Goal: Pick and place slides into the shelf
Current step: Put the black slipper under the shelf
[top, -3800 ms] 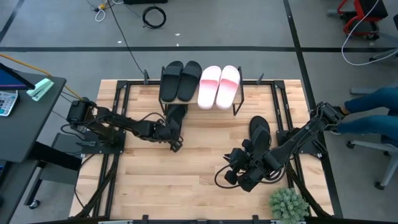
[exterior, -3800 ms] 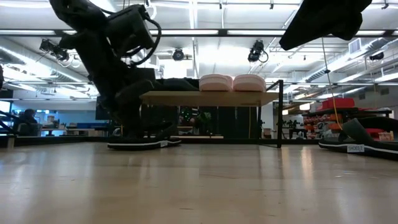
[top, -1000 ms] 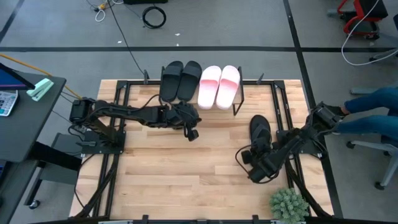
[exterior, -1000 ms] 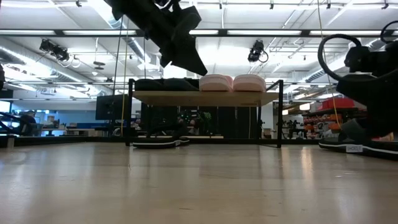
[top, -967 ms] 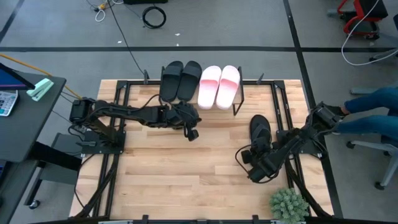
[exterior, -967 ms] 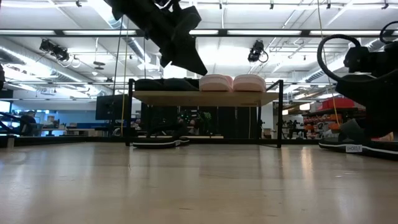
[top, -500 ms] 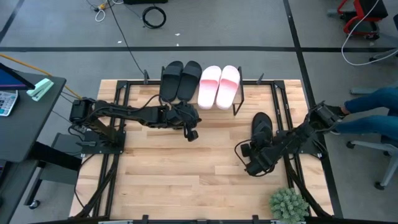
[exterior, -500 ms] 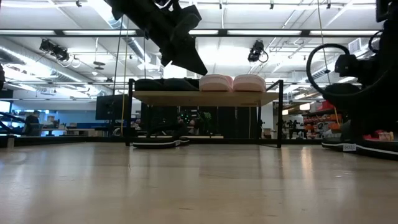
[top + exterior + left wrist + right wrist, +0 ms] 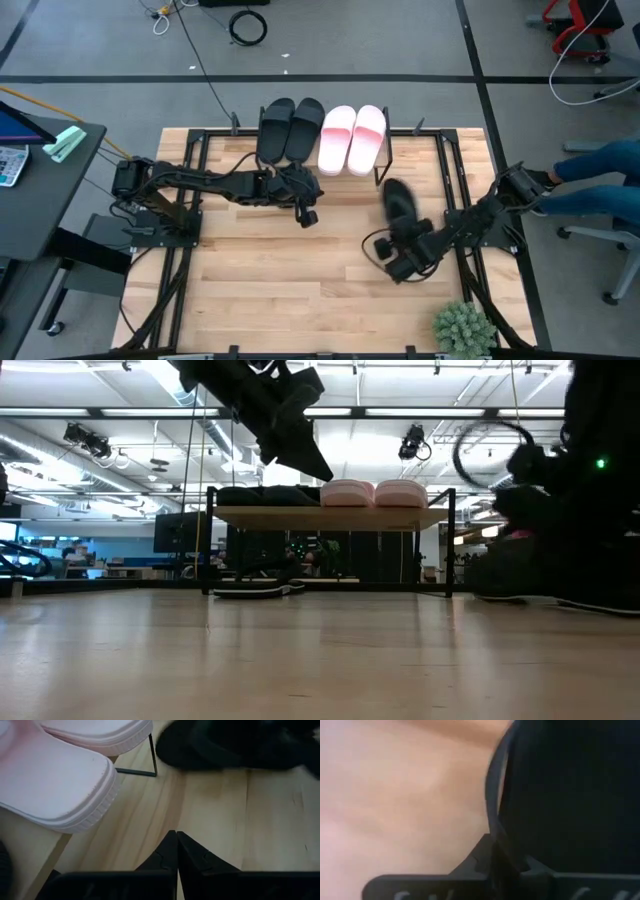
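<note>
The shelf (image 9: pixel 384 168) stands at the table's far middle. Two black slides (image 9: pixel 289 130) and two pink slides (image 9: pixel 352 138) lie on its board (image 9: pixel 330 515). Another black slide (image 9: pixel 250 588) rests on the table under the shelf. My left gripper (image 9: pixel 310 212), shut (image 9: pixel 176 842), hovers above the table just before the shelf's near edge. My right gripper (image 9: pixel 401 236) is shut on a further black slide (image 9: pixel 398 203), right of the shelf's near right leg. My right gripper pinches the black slide at its near end (image 9: pixel 492 827), coming steeply down from the table's right. The slide stretches away from the fingers toward the shelf. In the low view it is a dark blur (image 9: pixel 530 570) close over the table; whether it is lifted clear, I cannot tell.
Black metal rails run along the table's left (image 9: pixel 190 200) and right (image 9: pixel 458 185) sides. A potted plant (image 9: pixel 462 328) sits at the near right corner. A person's legs (image 9: pixel 600 175) show beyond the right edge. Bare wood (image 9: pixel 290 280) lies in the near middle.
My right gripper has moved down and a little toward the shelf. The black slide has shifted a little toward the shelf's near right leg.
</note>
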Tool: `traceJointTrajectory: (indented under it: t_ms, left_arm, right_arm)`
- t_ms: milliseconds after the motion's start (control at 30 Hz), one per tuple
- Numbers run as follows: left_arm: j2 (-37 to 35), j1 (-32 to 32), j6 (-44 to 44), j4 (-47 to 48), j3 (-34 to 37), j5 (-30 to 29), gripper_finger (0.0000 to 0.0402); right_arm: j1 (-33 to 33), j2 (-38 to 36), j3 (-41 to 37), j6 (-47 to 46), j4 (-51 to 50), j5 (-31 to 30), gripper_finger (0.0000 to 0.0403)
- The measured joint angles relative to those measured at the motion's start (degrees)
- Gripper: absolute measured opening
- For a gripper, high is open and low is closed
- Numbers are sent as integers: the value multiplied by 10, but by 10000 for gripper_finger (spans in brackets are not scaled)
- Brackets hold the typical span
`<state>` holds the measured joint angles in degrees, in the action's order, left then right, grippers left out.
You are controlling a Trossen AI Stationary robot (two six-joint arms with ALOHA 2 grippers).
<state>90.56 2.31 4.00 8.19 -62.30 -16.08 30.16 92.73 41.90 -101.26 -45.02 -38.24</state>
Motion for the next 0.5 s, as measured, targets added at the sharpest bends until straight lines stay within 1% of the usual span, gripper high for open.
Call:
traceJointTrajectory:
  t_ms: [133,200,300,367,433,500]
  left_arm:
    - [-4,-9,-7,3,0,0,11]
    - [-13,-15,-8,7,0,0,16]
    - [-31,-30,-8,19,0,0,16]
    - [-50,-40,-8,34,1,0,10]
    - [-72,-50,-8,46,0,0,5]
    - [-97,-60,-8,70,1,0,5]
  right_arm:
    - [22,0,39,80,106,-15,6]
    - [29,0,65,115,132,-31,8]
    - [37,0,112,178,152,-67,6]
    - [36,0,142,224,153,-103,5]
    - [28,0,166,260,152,-136,5]
    - [11,0,183,298,151,-157,5]
